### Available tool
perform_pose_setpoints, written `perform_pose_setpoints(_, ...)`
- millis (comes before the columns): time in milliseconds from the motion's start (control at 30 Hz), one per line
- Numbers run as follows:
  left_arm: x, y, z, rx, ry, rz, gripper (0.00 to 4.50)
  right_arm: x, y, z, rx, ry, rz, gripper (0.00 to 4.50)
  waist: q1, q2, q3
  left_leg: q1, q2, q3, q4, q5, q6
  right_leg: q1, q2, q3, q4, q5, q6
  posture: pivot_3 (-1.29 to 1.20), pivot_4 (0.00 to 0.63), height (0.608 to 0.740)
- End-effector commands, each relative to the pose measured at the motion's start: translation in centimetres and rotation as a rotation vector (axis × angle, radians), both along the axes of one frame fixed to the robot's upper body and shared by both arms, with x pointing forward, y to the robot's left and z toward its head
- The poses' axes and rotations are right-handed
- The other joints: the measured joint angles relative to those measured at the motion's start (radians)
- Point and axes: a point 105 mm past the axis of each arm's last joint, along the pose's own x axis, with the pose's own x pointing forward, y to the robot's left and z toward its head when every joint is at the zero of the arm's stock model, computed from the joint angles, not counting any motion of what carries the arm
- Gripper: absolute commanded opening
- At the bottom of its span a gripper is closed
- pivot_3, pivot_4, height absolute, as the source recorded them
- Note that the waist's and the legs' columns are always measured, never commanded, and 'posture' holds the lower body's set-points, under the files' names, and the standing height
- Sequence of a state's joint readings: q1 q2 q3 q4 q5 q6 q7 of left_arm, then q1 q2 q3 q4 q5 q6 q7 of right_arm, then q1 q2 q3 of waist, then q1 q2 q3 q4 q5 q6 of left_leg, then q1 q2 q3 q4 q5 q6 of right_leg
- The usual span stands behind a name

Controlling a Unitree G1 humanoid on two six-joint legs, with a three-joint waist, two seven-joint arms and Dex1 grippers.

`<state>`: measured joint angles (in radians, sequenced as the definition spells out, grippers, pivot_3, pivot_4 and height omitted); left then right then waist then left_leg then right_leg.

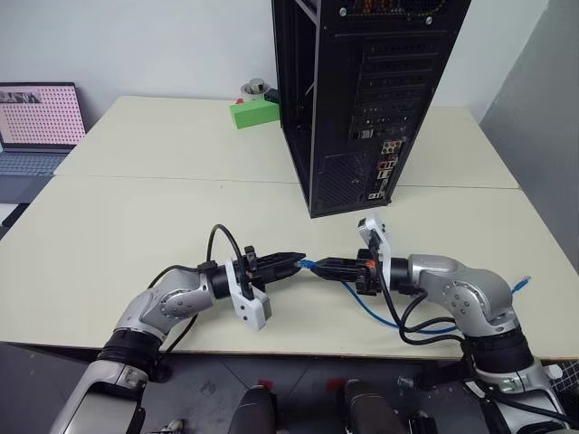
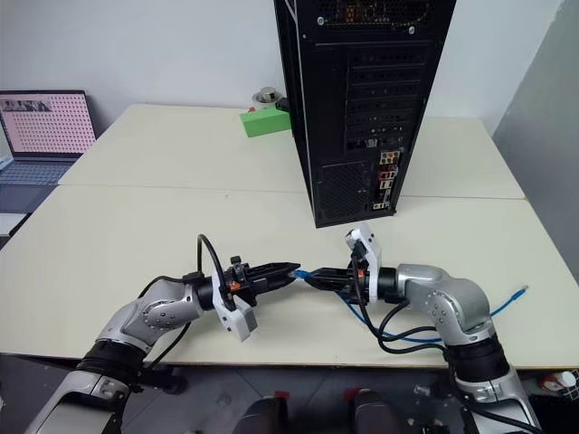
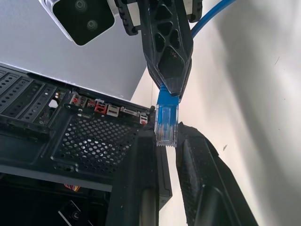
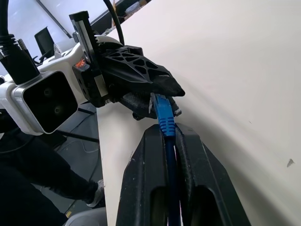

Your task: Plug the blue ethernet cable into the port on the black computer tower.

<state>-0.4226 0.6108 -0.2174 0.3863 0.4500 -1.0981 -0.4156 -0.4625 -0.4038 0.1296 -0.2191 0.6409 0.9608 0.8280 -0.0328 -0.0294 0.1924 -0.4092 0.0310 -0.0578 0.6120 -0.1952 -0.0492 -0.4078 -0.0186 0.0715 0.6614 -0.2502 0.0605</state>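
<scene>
Handover risk at the cable plug

Grip condition, nearest first: the right gripper (image 1: 327, 267) has its fingers pressed together on the blue ethernet cable (image 4: 164, 123) just behind the boot, with the clear plug (image 3: 166, 126) projecting past the tips. The left gripper (image 1: 291, 260) meets it tip to tip above the front of the bench (image 1: 136, 235); its fingers are nearly together around the plug, though whether they truly pinch it cannot be told. Slack cable loops under the right arm and across to the right side of the bench top.

Findings, as judgement:
- Two holds sit so near each other on a short stiff end that, if the arms part out of step, the plug may twist or slip free.
- The plug's latch tab could be squeezed or bent by a hold across it.
- The trailing loop may snag the right forearm's black cables during a reach.

The black computer tower (image 1: 362, 99) stands well apart at the back, its port (image 1: 373, 193) low in the rear connector cluster; a plug held askew would likely miss it.
</scene>
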Motion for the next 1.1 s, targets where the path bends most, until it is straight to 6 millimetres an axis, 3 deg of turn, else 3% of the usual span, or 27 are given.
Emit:
perform_pose_setpoints(33,0.3,-0.3,0.0,-0.056,0.109,0.029,1.36,0.1,0.0,1.5,0.007,-0.064,0.02,0.0,-0.001,0.0,0.0,0.0,0.0,0.0,0.0,0.0,0.0,0.0,0.0,0.0,0.0,0.0,0.0,0.0,0.15,0.74)
perform_pose_setpoints(167,1.4,0.5,-0.7,-0.124,0.292,0.131,2.35,0.5,-0.7,1.7,-0.014,-0.109,-0.026,0.0,-0.002,0.0,0.0,0.0,0.0,0.0,0.0,0.0,0.0,0.0,0.0,0.0,0.0,0.0,0.0,0.0,0.15,0.74)
perform_pose_setpoints(300,1.7,1.0,-1.3,-0.227,0.533,0.215,2.92,1.2,-1.9,2.2,-0.048,-0.191,-0.126,0.0,-0.002,0.0,0.0,0.0,0.0,0.0,0.0,0.0,0.0,0.0,0.0,0.0,0.0,0.0,0.0,0.0,0.15,0.74)
perform_pose_setpoints(400,1.7,0.4,-0.7,-0.338,0.686,0.248,3.47,2.5,-3.3,2.9,-0.074,-0.274,-0.278,0.0,-0.002,0.0,0.0,0.0,0.0,0.0,0.0,0.0,0.0,0.0,0.0,0.0,0.0,0.0,0.0,0.0,0.15,0.74)
perform_pose_setpoints(567,2.1,-1.5,1.5,-0.488,0.864,0.289,3.47,5.1,-5.9,4.5,-0.102,-0.379,-0.597,0.0,-0.002,0.0,0.0,0.0,0.0,-0.001,0.0,0.0,0.0,0.0,0.0,0.0,0.001,0.0,0.0,0.0,0.15,0.74)
perform_pose_setpoints(700,2.5,-3.3,3.1,-0.534,0.909,0.334,3.47,6.2,-7.1,5.4,-0.143,-0.472,-0.79,0.0,-0.002,0.0,0.0,0.0,0.0,-0.001,0.0,0.0,0.0,0.0,0.0,0.0,0.0,0.0,0.0,0.0,0.15,0.74)
perform_pose_setpoints(933,3.2,-5.6,4.9,-0.568,0.879,0.392,3.47,8.0,-8.1,6.6,-0.124,-0.498,-0.978,0.0,-0.004,0.0,0.0,0.0,0.0,-0.001,0.0,0.0,0.0,0.0,0.001,0.0,0.0,0.0,0.0,0.0,0.15,0.74)
perform_pose_setpoints(1100,3.5,-6.4,5.2,-0.584,0.872,0.427,3.47,9.2,-9.1,6.9,-0.094,-0.446,-1.063,0.0,-0.001,0.0,0.0,0.0,-0.001,-0.001,0.0,0.0,0.0,0.0,0.001,0.0,0.0,0.0,0.0,0.0,0.15,0.74)
